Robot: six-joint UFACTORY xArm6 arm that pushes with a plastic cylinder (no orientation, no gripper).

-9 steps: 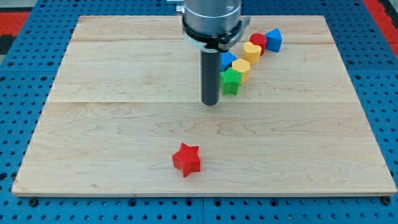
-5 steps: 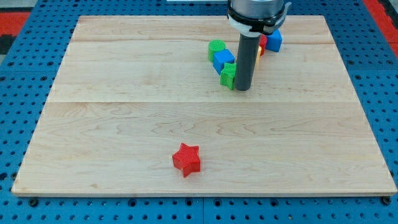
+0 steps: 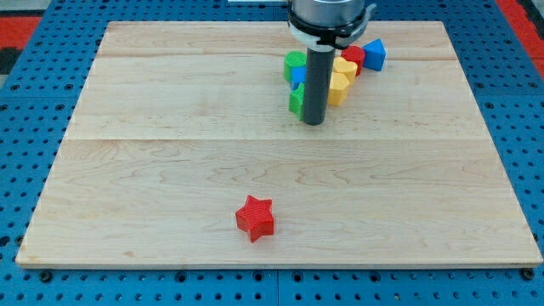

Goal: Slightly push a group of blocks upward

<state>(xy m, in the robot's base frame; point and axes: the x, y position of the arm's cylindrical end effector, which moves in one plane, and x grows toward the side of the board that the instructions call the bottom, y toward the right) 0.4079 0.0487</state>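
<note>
My tip (image 3: 314, 121) rests on the board just below the cluster of blocks at the view's top centre. The rod covers the middle of the cluster. To its left I see a green block (image 3: 295, 61), a sliver of a blue block (image 3: 297, 76) and another green block (image 3: 296, 101), which touches the rod's left side. To its right are two yellow blocks (image 3: 346, 68) (image 3: 338, 87), a red block (image 3: 354, 56) and a blue block (image 3: 374, 53). A red star (image 3: 255, 218) lies alone near the view's bottom.
The wooden board (image 3: 153, 161) lies on a blue pegboard (image 3: 21, 153) that surrounds it on all sides.
My tip moved right under the cluster and has now come back a little to the left. The lower green block slid left with it.
</note>
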